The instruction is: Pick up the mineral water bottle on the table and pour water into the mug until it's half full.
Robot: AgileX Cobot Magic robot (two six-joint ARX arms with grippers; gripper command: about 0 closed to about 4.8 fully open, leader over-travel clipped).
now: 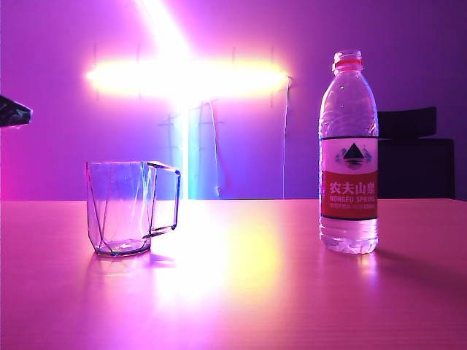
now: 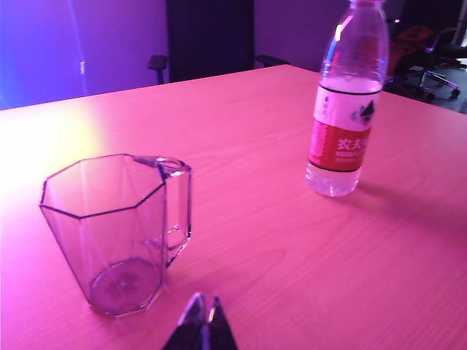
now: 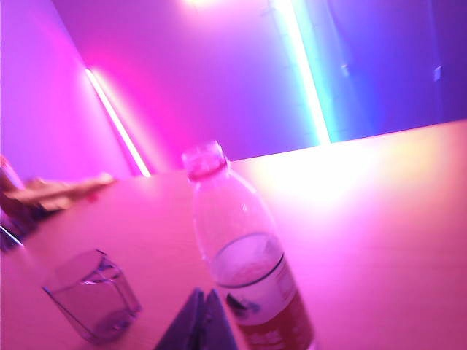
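The mineral water bottle [image 1: 349, 157] stands upright on the right of the table [image 1: 241, 299], with a red neck ring and a white-and-red label. The clear faceted mug [image 1: 120, 208] stands on the left, handle toward the bottle, and looks empty. In the left wrist view my left gripper [image 2: 205, 305] is shut and empty, a little short of the mug [image 2: 109, 233], with the bottle [image 2: 344, 102] farther off. In the right wrist view my right gripper [image 3: 203, 297] is shut and empty, just beside the bottle [image 3: 248, 270], with the mug [image 3: 91, 302] beyond.
A dark piece of an arm [image 1: 13, 113] pokes in at the exterior view's left edge. A black chair [image 1: 416, 153] stands behind the table on the right. Bright light strips [image 1: 186, 76] glare on the back wall. Office chairs [image 2: 430, 65] stand past the table's far edge.
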